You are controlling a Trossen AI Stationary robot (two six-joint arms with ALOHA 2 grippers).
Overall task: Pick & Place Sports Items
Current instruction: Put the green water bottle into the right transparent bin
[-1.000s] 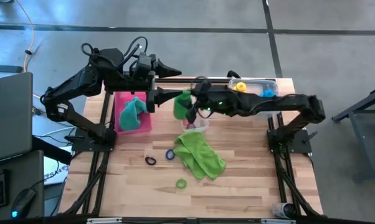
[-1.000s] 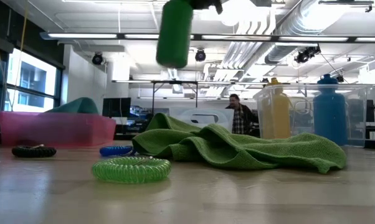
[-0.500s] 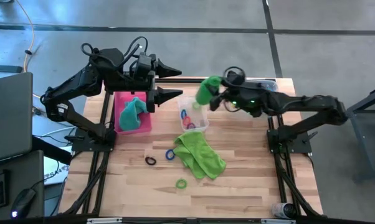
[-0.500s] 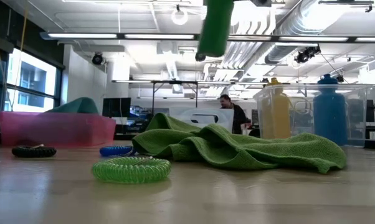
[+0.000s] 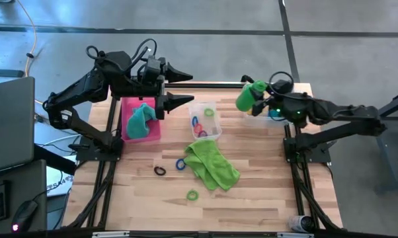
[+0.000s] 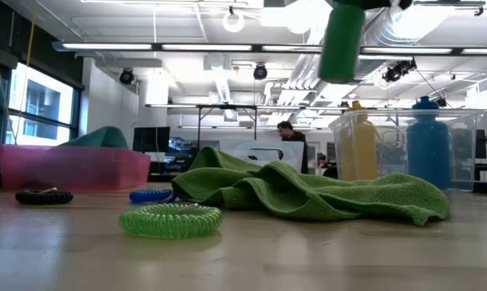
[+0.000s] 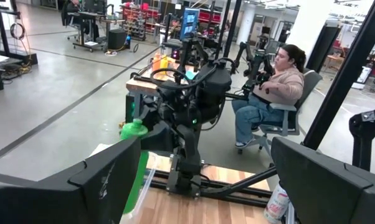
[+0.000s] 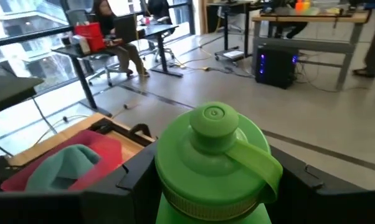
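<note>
Green plastic bottle [image 5: 246,98], uniform bright green, cap same green. Yellow plastic bottle [image 6: 357,150] and blue plastic bottle [image 6: 427,145] show through a clear plastic box [image 6: 462,149]. Lime green soft towel [image 5: 212,162], plain, no pattern. Teal soft towel [image 5: 140,119] on a flat pink tray [image 5: 154,130], tray translucent pink in the low view. Second clear plastic box [image 5: 214,123] holds red and green rings. Small elastic rings on the worktop: green coiled ring [image 5: 192,195], blue ring [image 5: 180,164], black ring [image 5: 159,170]. Light wood-plank worktop [image 5: 265,185], pale striped grain. Both arms black; right end effector [image 5: 260,100] black; left end effector [image 5: 184,84] black. Floor grey with dark lines.
</note>
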